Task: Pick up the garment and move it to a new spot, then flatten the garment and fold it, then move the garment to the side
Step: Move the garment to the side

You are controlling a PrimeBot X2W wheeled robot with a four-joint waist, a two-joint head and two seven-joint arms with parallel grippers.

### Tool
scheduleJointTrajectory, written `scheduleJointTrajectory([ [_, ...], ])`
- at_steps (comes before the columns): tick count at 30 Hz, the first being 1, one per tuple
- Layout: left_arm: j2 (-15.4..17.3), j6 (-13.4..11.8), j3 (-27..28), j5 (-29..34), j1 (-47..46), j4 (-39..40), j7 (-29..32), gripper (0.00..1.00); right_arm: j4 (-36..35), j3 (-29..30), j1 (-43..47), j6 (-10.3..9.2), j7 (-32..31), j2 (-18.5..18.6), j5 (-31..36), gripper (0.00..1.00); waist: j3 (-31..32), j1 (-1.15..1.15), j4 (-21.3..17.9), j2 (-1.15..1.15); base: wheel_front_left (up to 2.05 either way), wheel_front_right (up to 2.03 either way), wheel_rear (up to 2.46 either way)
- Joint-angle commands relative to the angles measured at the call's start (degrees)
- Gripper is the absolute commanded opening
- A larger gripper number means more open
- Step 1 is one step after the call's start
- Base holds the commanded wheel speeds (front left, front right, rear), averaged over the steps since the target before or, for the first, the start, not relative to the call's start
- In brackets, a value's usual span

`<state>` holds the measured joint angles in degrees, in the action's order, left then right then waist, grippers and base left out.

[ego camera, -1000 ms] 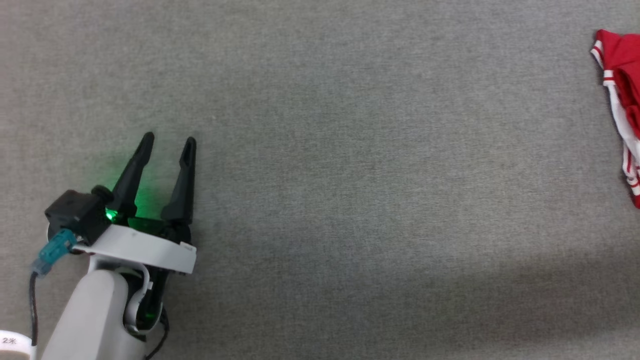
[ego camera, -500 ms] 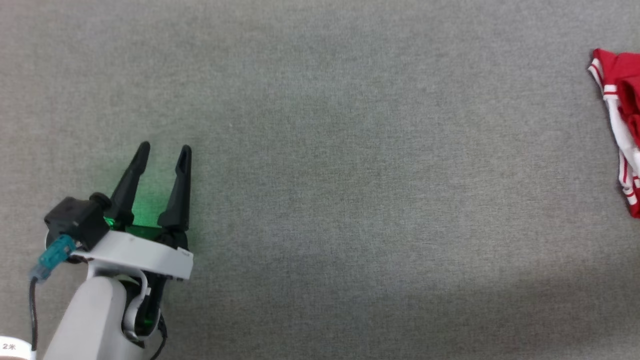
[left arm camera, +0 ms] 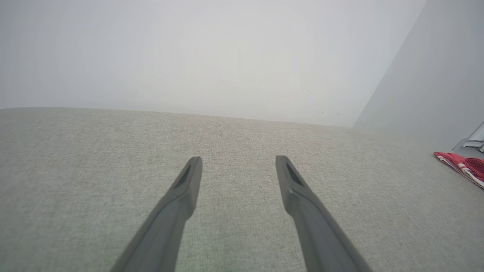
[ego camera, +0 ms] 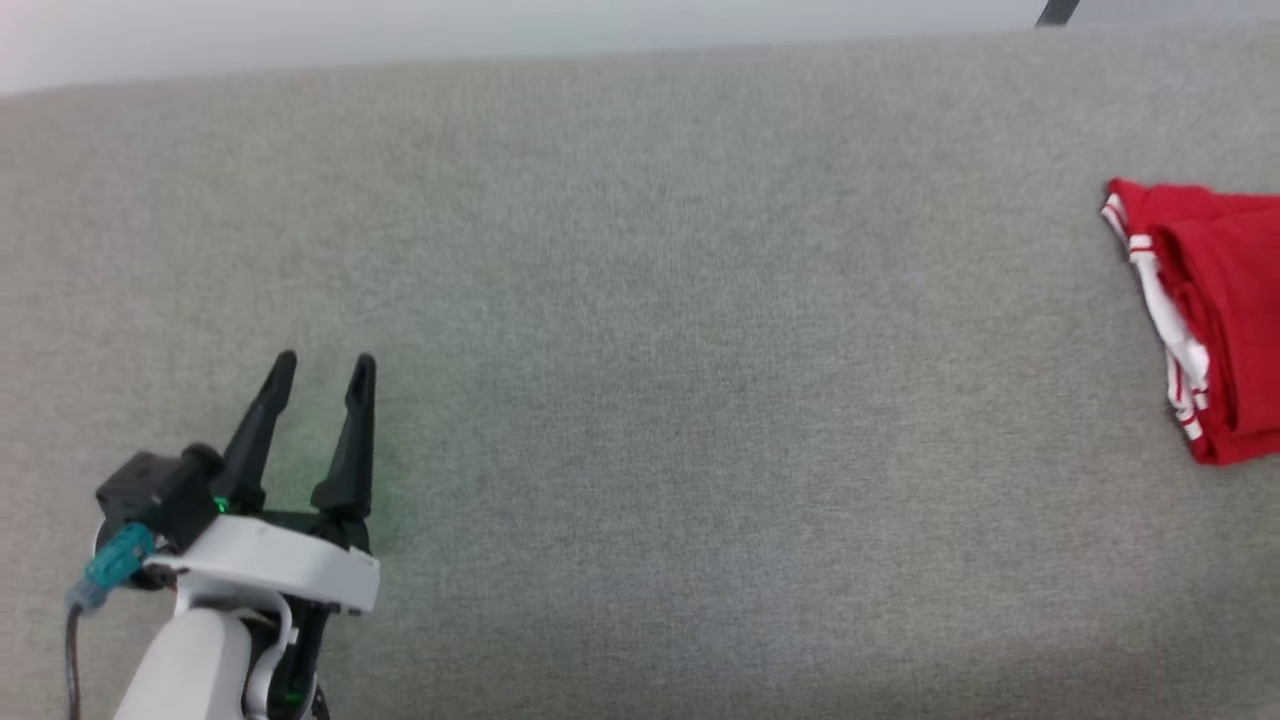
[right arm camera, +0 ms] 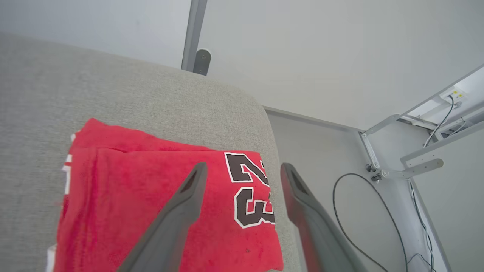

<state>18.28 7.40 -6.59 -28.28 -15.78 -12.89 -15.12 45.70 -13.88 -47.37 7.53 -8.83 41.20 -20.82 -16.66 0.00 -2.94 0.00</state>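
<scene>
Change since a sec ago is mostly cam, not scene. Head view has swung up, so far edge of the grey woven-fabric work surface (ego camera: pixel 650 350) now shows at top. More of the folded red jersey-style garment w/ white sleeves, striped trim and black "23" lettering (ego camera: pixel 1215 320) is in frame. Garment itself looks unmoved: same folded bundle, same lie.

Left gripper w/ two long dark fingers (ego camera: pixel 324 362) sits lower in head view for the same reason. Its jaws are wide apart as before, nothing between them, over bare fabric on the surface's left side.

Right gripper (right arm camera: pixel 245 167): in rt wrist view jaws stand wide apart and empty over the garment, no cloth pinched.

Meaning for task, my read: garment is folded and parked at the side w/ no grip on it, so the last step looks done or all but done — prob only arm retreat left.

Position: garment lies flat as a compact rectangle by the surface's far right rounded corner, its "23" side along the right edge. Rt gripper is directly over that edge-side part, one finger above red cloth, the other above the edge and the pale floor (right arm camera: pixel 321 151) beyond. Whether tips touch cloth — can't tell. Left gripper is well apart from the garment, far across the surface to its left.
</scene>
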Motion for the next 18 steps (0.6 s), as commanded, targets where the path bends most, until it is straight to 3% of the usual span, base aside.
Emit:
scheduleJointTrajectory([
  [1,-0.03,0.13,0.37,0.04,0.93,-0.09,0.04,1.0,-0.58,0.2,1.18,-0.09,0.67,-0.78,0.45,1.0,3.23,0.0,-0.18,0.0,0.0,0.0,0.0],
  [18,-1.32,-1.02,3.51,0.57,9.73,-0.79,0.04,1.0,-13.5,5.88,18.14,-0.09,8.67,-12.28,5.0,1.0,16.11,0.0,-0.52,0.0,0.0,0.0,0.0],
])
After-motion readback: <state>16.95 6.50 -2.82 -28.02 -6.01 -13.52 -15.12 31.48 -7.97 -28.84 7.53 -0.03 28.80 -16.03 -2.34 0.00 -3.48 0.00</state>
